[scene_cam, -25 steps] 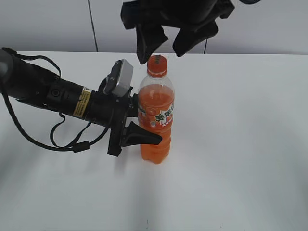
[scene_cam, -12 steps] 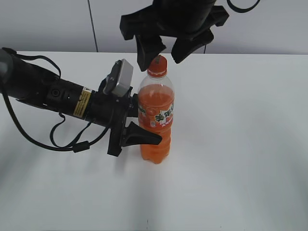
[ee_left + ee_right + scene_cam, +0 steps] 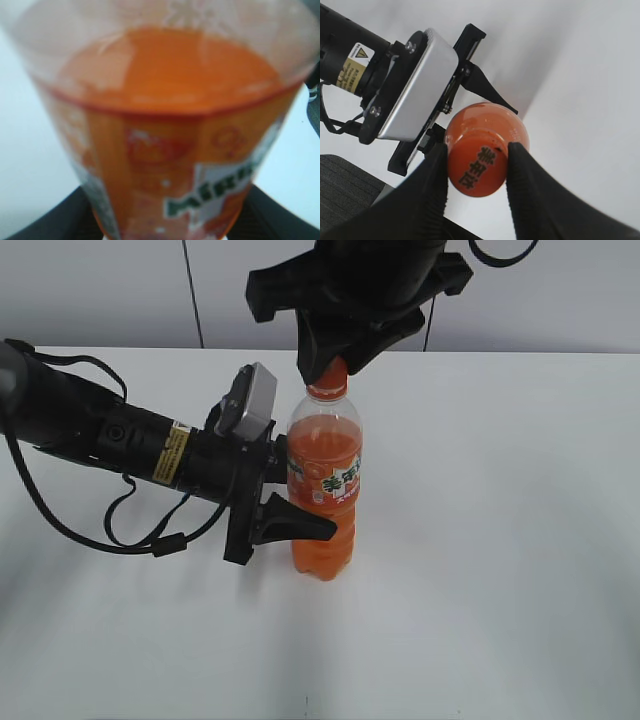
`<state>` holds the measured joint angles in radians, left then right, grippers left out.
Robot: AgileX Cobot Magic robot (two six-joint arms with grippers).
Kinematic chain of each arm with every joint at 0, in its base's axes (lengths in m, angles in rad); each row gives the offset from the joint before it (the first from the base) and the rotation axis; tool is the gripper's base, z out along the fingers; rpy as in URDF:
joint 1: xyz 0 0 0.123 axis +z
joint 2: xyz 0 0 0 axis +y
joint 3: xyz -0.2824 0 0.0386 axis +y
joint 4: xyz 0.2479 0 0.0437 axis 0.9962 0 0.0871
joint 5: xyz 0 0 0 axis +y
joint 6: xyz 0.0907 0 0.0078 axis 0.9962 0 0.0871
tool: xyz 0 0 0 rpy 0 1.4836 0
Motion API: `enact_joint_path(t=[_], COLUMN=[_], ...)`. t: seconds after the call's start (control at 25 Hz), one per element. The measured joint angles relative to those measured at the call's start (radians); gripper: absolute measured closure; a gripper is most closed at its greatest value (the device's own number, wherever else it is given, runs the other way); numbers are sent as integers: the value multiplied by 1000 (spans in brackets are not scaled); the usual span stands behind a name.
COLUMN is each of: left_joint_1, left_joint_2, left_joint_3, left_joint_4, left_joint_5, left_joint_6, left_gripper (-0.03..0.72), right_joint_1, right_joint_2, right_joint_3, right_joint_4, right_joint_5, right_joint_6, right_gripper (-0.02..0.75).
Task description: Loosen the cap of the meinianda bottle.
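The meinianda bottle [image 3: 324, 490] stands upright on the white table, filled with orange drink, with an orange-white-green label. My left gripper [image 3: 290, 502] is shut on the bottle's waist from the left; the left wrist view shows the bottle [image 3: 165, 125] filling the frame between the black fingers. The orange cap [image 3: 328, 375] sits on the bottle's top. My right gripper [image 3: 335, 358] comes down from above and is shut on the cap. In the right wrist view its black fingers [image 3: 476, 165] press both sides of the cap [image 3: 477, 167], whose top shows black print.
The white table [image 3: 500, 540] extends around the bottle. The left arm [image 3: 100, 430] with its cables lies across the table's left side. A grey wall stands at the back.
My right gripper came down over the bottle's top and closed its fingers on the cap. The left gripper and the bottle have not moved.
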<state>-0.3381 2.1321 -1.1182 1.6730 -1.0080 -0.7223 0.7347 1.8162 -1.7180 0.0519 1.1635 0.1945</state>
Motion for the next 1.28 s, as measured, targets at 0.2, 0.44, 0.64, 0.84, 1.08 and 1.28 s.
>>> enact_joint_path(t=[0.2,0.44,0.64,0.84,1.08,1.28], left_joint_1=[0,0,0,-1,-1,-1], left_joint_2=[0,0,-1,-1,-1,-1], left_joint_3=[0,0,0,0,0,0], left_joint_4=[-1,0,3,4,5,4], left_joint_5=[0,0,0,0,1,1], left_joint_6=[0,1,3,5,5,5], left_gripper=[288,288,288,288,288,288], right_joint_1=[0,0,0,0,0,0], right_joint_2=[0,0,0,-1,-2,-2], right_joint_3=[0,0,-2,-3,-3,-3], right_joint_4=[0,2,11,11,11,9], right_joint_5=[0,19,25,28,22,18], right_joint_6=[-11,-195,-603,-1117,-1391,-1431], right_gripper=[468,469,469,469,469,469])
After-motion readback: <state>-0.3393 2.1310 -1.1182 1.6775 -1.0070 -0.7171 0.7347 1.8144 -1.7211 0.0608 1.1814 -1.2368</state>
